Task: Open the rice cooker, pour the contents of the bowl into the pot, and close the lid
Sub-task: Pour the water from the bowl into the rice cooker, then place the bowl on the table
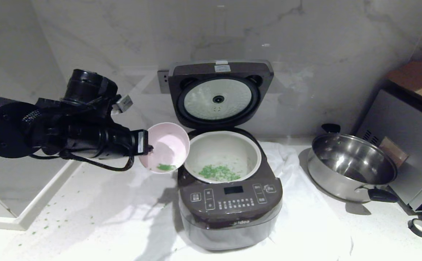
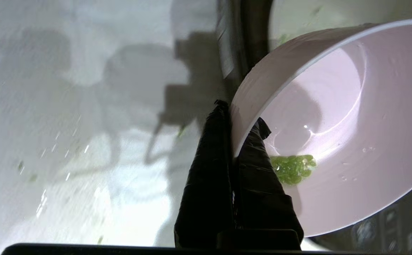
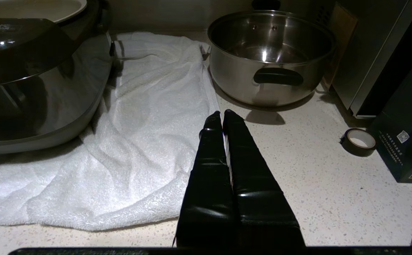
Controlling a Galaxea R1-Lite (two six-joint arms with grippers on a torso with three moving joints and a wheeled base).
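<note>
While tipped toward the cooker, held at its near rim:
Left gripper [image 1: 149, 148]: jaws clamped tight on the rim of the bowl [image 1: 169, 146], one finger inside, one outside; arm reaching in level from the left.
Bowl: tilted on edge, mouth facing the camera, just past the jaws and beside the pot [image 1: 222, 156], rims close together; touching or not, hard to tell.
Contents [image 1: 219, 172]: mostly heaped in the pot; small green clump left at the bowl's low side.
Lid [image 1: 218, 95]: standing upright behind the pot.
Rice cooker [image 1: 229, 203]: on a white towel [image 1: 305, 203] on the bench [image 1: 87, 224].
Right gripper [image 3: 223, 122]: jaws pressed together, empty, above the bench near the towel's edge, steel pan [image 3: 271, 56] ahead; arm outside the head view.
Hidden: left fingers mostly behind the bowl wall.
</note>
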